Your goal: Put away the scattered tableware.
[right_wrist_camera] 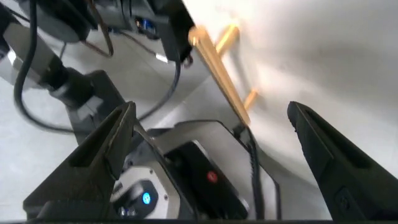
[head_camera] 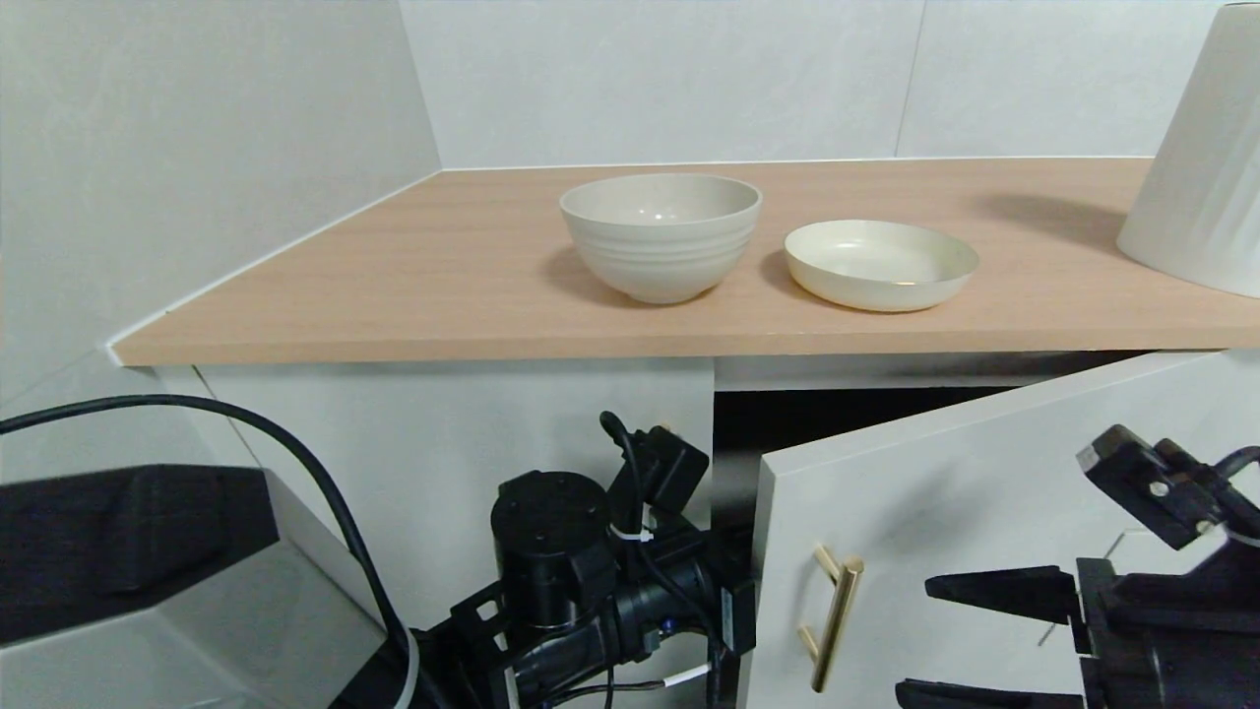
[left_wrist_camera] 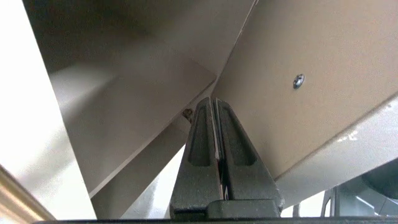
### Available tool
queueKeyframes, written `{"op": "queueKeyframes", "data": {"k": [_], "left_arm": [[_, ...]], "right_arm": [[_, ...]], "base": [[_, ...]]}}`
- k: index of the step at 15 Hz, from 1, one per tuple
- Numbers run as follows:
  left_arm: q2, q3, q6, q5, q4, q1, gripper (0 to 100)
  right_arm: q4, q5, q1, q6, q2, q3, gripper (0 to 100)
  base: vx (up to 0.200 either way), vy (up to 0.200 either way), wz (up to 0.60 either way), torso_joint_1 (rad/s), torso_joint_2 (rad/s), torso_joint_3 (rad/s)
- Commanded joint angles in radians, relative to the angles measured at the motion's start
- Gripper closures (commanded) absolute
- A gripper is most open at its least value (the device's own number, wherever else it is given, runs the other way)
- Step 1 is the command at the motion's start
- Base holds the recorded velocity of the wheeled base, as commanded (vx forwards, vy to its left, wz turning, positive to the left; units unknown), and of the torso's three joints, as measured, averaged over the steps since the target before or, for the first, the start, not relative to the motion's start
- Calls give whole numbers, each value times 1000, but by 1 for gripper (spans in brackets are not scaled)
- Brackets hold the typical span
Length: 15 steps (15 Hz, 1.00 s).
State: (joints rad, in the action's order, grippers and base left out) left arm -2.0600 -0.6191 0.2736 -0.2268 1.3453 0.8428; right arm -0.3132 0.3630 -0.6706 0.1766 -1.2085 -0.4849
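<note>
Head view: pale wood worktop [head_camera: 394, 286] running into a tiled corner
- Bowl [head_camera: 661, 234], deep, cream, ribbed sides, upright near mid-worktop at 12 o'clock in the view
- Dish [head_camera: 879, 263], shallow, cream, at the bowl's 3 o'clock; just beside it with a narrow gap, not touching
- White ribbed object [head_camera: 1206, 167] at 2 o'clock, standing on the worktop well apart from the dish; cut off by the top and right edges, so I cannot tell what it is

Below the worktop: cabinet door [head_camera: 945, 473] swung partly open at 5 o'clock, dark gap above and beside it, interior too dark to read. Gold bar handle [head_camera: 835, 615] upright near the door's free edge.

Left arm low at 6 o'clock, its forward end lost behind the door's free edge. In the left wrist view the left gripper [left_wrist_camera: 215, 106] is clenched, fingers pressed flat together with nothing seen between them, pointing along the door's inner face, where a screw [left_wrist_camera: 299, 80] sits.

Right gripper [head_camera: 984, 640] at 4 o'clock, released, fingers spread wide in front of the door's outer face, at the handle's 3 o'clock; lower finger clipped by the frame edge. In the right wrist view the right gripper [right_wrist_camera: 210, 109] is open with the handle [right_wrist_camera: 217, 68] lying ahead between the fingers, not touched
</note>
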Motion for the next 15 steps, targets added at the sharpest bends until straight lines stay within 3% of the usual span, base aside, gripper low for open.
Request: {"op": "queueKeyframes", "data": {"k": [1, 2, 9, 13, 15], "left_arm": [[6, -2, -1, 0, 0, 2, 100], [17, -4, -4, -3, 0, 6, 100], [57, -13, -4, -5, -81, 29, 100], [75, -54, -4, -3, -152, 36, 100], [69, -90, -2, -3, -193, 36, 100]], "right_arm": [[88, 14, -1, -5, 130, 9, 0], [138, 65, -1, -5, 170, 8, 0], [151, 68, -1, -5, 188, 11, 0], [157, 71, -6, -8, 188, 11, 0], [157, 68, -24, -8, 199, 12, 0]], "base": [[0, 0, 0, 0, 0, 0], [0, 0, 0, 0, 0, 0], [0, 0, 0, 0, 0, 0], [-200, 0, 0, 5, 4, 2], [0, 0, 0, 0, 0, 0]]}}
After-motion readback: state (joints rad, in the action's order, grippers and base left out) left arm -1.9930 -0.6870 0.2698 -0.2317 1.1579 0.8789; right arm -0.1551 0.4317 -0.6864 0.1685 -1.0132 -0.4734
